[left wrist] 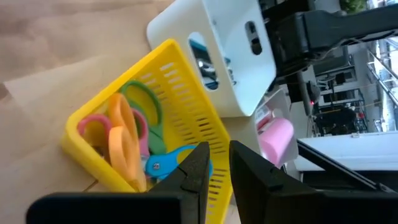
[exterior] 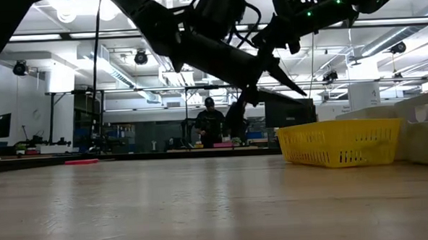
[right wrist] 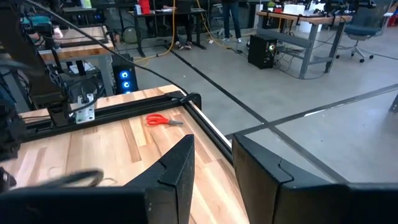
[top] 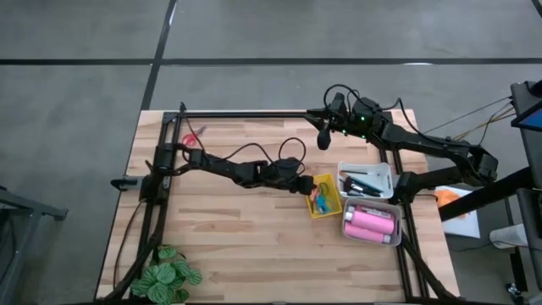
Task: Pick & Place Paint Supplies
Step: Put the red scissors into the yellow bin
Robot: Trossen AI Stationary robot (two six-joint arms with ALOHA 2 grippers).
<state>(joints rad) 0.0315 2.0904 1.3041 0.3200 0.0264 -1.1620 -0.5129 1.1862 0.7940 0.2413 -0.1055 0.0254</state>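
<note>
A yellow tray [top: 325, 196] [left wrist: 186, 93] holds several small scissors with orange, pink, green and blue [left wrist: 163, 163] handles, lying flat on its floor. My left gripper [left wrist: 219, 149] [top: 309, 188] hangs over the tray's left rim, its fingers a narrow gap apart with nothing between them. One pair of red scissors [top: 193, 138] [right wrist: 163, 120] lies flat on the table's far left. My right gripper [right wrist: 213, 146] [top: 323, 140] is open and high over the far edge, holding nothing. Brushes lie in a white tray [top: 366, 180], pink bottles [top: 370, 224] in another.
The two white trays stand right of the yellow tray, close against it. A leafy green plant [top: 166, 276] sits at the near left corner. A black frame rail [top: 246, 113] runs along the far edge. Bare wood lies across the table's middle and near side.
</note>
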